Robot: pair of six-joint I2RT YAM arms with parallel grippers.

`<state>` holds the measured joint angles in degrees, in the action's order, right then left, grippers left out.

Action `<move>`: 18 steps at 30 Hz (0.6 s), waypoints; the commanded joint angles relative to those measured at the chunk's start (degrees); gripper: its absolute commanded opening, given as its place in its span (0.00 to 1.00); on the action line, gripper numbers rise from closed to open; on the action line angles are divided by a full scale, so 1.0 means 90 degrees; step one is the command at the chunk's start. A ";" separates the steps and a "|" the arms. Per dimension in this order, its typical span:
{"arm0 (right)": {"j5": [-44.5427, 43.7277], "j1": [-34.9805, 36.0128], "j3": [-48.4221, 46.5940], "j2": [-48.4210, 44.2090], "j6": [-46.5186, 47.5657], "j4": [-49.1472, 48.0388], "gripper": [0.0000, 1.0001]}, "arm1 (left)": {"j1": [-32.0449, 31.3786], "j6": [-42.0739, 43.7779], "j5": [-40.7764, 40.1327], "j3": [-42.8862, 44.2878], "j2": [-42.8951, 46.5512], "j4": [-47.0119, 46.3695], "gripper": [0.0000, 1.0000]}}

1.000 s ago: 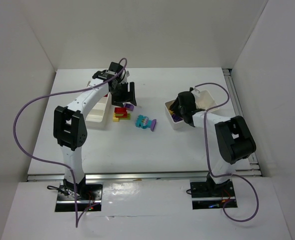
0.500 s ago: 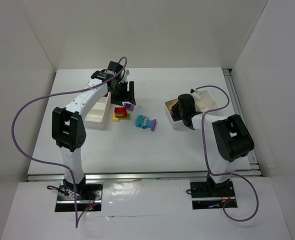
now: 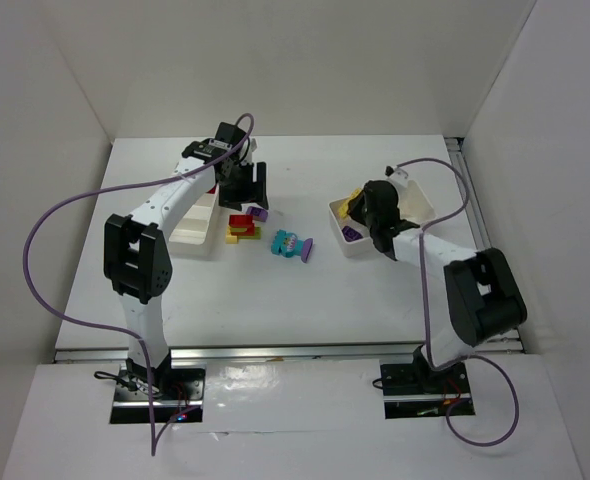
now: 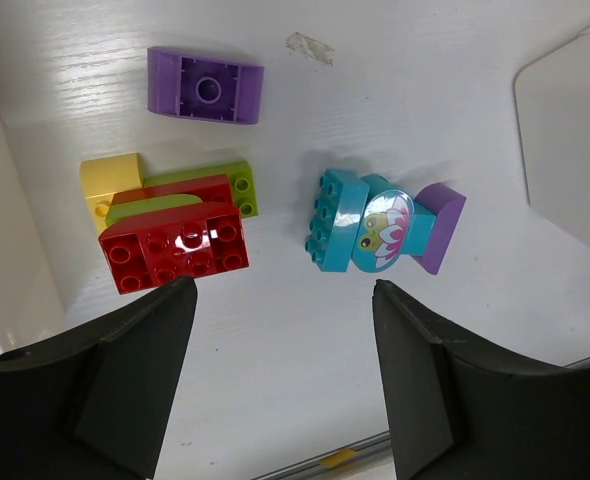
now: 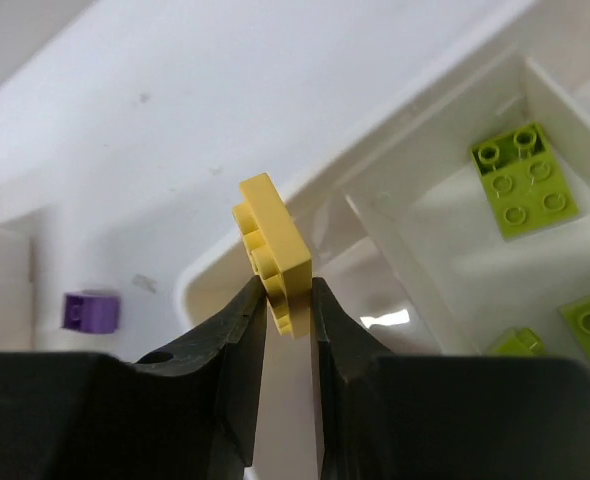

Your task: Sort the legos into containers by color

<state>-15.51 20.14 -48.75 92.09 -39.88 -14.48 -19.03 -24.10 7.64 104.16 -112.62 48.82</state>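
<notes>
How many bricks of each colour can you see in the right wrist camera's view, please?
Yellow brick: 1, pinched in the right gripper
Lime green bricks: 3, in the tray
Purple brick: 1, on the table
Total: 5

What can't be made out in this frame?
Left tray contents: top view, the left arm covers most of it; the left wrist view cuts it off.
Yellow brick, lower part: right wrist view, hidden between the right hand's fingers.
Green brick: left wrist view, mostly under the red brick.
</notes>
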 commanded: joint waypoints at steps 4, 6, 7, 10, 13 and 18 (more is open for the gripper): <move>0.0023 0.0300 -0.0666 -0.1170 0.0817 0.0524 0.00 | 0.0171 -0.0124 -0.0516 0.0312 0.0511 -0.0063 0.82; 0.0247 0.0360 -0.0891 -0.1074 0.0992 0.0584 0.00 | 0.0326 -0.0348 -0.0876 0.0506 0.0569 0.0035 0.82; 0.0645 0.0447 -0.1143 -0.0995 0.0993 0.0584 0.00 | 0.0385 -0.0485 -0.1042 0.0584 0.0570 0.0228 0.82; 0.1544 0.0662 -0.1845 -0.0373 0.1110 0.0526 0.00 | 0.0726 -0.0993 -0.1492 0.0644 0.0872 0.0289 0.82; 0.2619 0.1042 -0.2472 0.0283 0.1169 0.0525 0.00 | 0.1155 -0.1540 -0.1941 0.0430 0.1281 0.0289 0.82; 0.3802 0.1706 -0.4102 0.1845 0.1422 0.0582 0.00 | 0.1937 -0.2331 -0.2480 0.0000 0.1809 0.0289 0.82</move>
<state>9.08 32.25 -78.91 103.74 -29.93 -9.74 -4.62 -38.59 -9.72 106.04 -100.18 50.43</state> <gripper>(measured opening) 0.277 0.818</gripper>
